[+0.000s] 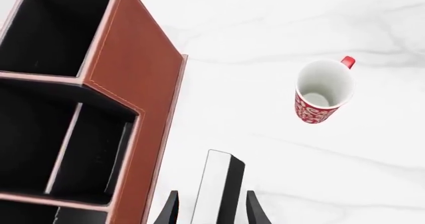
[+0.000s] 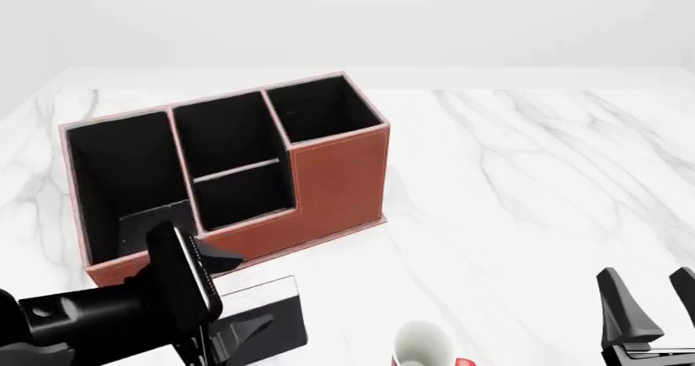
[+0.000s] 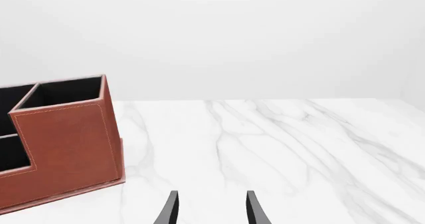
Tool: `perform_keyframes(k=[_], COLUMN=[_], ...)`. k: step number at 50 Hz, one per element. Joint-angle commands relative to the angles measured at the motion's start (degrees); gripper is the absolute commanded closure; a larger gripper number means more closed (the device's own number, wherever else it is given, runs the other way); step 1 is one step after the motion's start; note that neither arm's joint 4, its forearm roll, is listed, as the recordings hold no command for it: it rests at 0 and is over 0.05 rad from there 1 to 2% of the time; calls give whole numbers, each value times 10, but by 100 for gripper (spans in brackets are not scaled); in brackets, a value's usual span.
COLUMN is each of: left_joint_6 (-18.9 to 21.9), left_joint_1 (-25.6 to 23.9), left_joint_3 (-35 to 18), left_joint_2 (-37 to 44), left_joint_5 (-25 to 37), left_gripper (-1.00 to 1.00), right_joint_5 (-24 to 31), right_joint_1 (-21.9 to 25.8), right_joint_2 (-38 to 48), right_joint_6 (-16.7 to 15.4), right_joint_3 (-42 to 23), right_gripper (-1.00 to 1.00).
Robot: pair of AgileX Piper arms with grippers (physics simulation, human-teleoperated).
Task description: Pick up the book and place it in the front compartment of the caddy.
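Observation:
The book (image 1: 217, 184) stands on edge, its white page edges up and a black cover to one side. My left gripper (image 1: 212, 193) straddles it, open, with a sliver of table showing between each finger and the book. From the front, the book (image 2: 269, 307) is near the table's front edge, just in front of the caddy (image 2: 337, 179), and the left gripper (image 2: 237, 335) is at it. The reddish-brown caddy (image 1: 133, 84) has black compartments and lies beside the book. My right gripper (image 2: 649, 289) hangs open and empty at the front right, also seen as the right gripper (image 3: 212, 194).
A red-and-white mug (image 2: 426, 346) stands upright near the front edge, right of the book, and appears as the mug (image 1: 323, 90) in the left wrist view. The white marble table (image 2: 522, 179) stretches to the right of the caddy (image 3: 66, 144).

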Motion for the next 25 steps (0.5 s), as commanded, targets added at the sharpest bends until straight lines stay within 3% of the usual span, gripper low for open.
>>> perform_keyframes(k=[1,25], left_joint_6=[-4,-12], left_joint_1=[28,32], left_joint_3=[24,50], left_joint_2=[5,17], left_joint_5=[-24,-49], left_gripper=[-100,-100], right_joint_5=[0,0], right_joint_1=[-1,-1], right_joint_2=[0,0], right_joint_6=[-1,0], right_joint_3=[0,0], right_gripper=[-100,-100])
